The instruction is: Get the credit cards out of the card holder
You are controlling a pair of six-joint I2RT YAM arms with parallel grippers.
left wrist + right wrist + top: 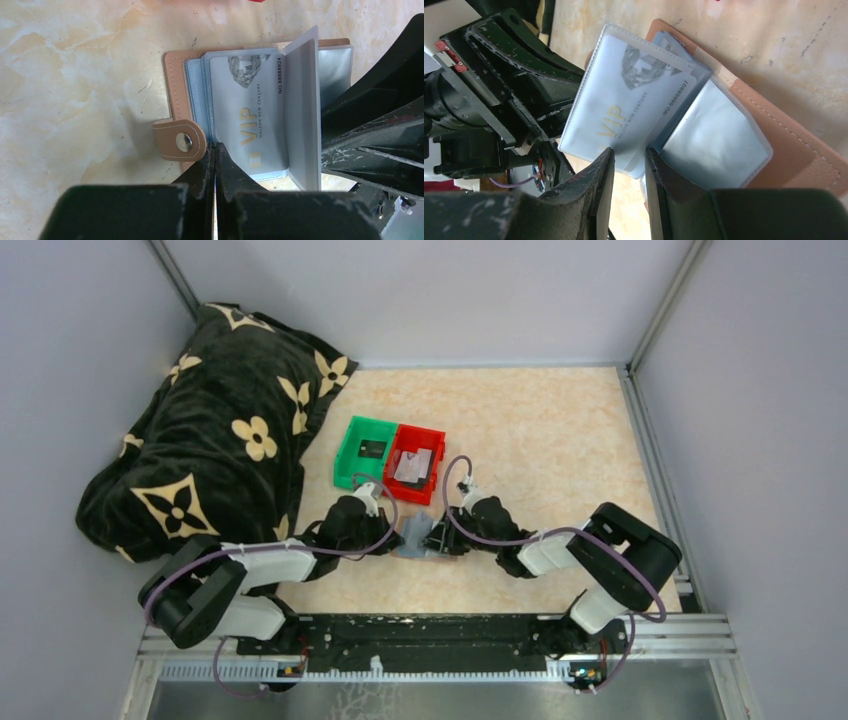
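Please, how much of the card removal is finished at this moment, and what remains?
Done: a dark card lies in the green bin and a grey card in the red bin. In hand: the card holder lies open; the shut left gripper sits at its edge, and the open right gripper straddles the sleeve with the VIP card. Left: that card is still sleeved; other pockets cannot be judged.

Tan card holder (175, 75) lies open, a grey-silver VIP credit card (245, 125) in its sleeve.
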